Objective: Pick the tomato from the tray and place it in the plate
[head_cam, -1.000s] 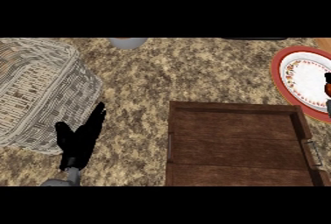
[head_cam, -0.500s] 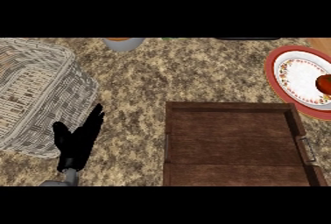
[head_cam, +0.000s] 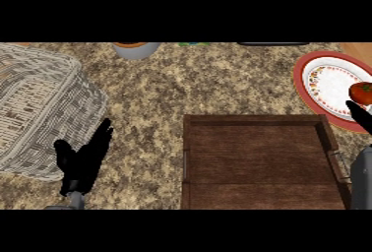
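Note:
A red tomato (head_cam: 361, 92) with a green stem lies on the white, red-rimmed plate (head_cam: 314, 66) at the right edge of the head view. Just below it a fingertip of my right hand (head_cam: 359, 114) shows, with the grey forearm at the lower right; the rest of that hand is cut off by the frame. The dark wooden tray (head_cam: 259, 165) in the lower middle holds nothing. My left hand (head_cam: 83, 162) rests open at the lower left, fingers up, beside the basket.
A large wicker basket (head_cam: 40, 106) fills the left side. A grey cup (head_cam: 136, 49) with an orange inside stands at the back edge, with something green (head_cam: 193, 44) and a dark object (head_cam: 272, 44) further right. Speckled counter lies between.
The view has shifted so the plate, tray and basket sit slightly more to the left. The tomato still shows on the plate, and my right hand has come back into view below it.

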Tool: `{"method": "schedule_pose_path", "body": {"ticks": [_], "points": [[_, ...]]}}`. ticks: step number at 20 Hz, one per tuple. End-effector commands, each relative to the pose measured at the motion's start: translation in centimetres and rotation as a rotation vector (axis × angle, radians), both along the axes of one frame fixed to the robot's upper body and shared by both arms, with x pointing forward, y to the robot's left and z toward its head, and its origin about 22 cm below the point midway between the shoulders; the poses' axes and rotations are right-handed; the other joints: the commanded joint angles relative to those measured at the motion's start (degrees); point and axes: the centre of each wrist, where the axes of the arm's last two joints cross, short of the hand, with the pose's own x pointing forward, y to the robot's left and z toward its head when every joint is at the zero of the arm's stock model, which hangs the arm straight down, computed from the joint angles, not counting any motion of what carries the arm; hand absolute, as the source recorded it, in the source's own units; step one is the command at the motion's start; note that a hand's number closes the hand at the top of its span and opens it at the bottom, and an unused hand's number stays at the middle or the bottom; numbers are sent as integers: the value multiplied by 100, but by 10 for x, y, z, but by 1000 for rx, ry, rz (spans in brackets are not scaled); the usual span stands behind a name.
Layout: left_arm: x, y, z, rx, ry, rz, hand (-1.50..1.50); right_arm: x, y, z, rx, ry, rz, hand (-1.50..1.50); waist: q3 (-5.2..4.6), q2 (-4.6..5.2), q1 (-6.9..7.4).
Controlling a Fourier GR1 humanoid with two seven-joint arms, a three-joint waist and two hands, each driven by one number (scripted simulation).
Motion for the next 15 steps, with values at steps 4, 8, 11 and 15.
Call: {"method": "schedule_pose_path", "body": {"ticks": [4, 8, 11, 15], "points": [[-11, 3, -15, 0, 56, 3, 0, -37, 50, -13, 16, 92, 56, -150, -48, 27, -21], [-4, 0, -13, -8, 52, -10, 0, -56, 60, -23, 16, 116, 71, -150, -39, 46, 23], [21, 4, 0, -5, 41, 15, 0, -55, 70, -11, 20, 136, 73, -150, -40, 51, 12], [4, -2, -9, -9, 56, 11, 0, -84, 97, -28, 49, 134, 49, -150, -38, 43, 15]]}}
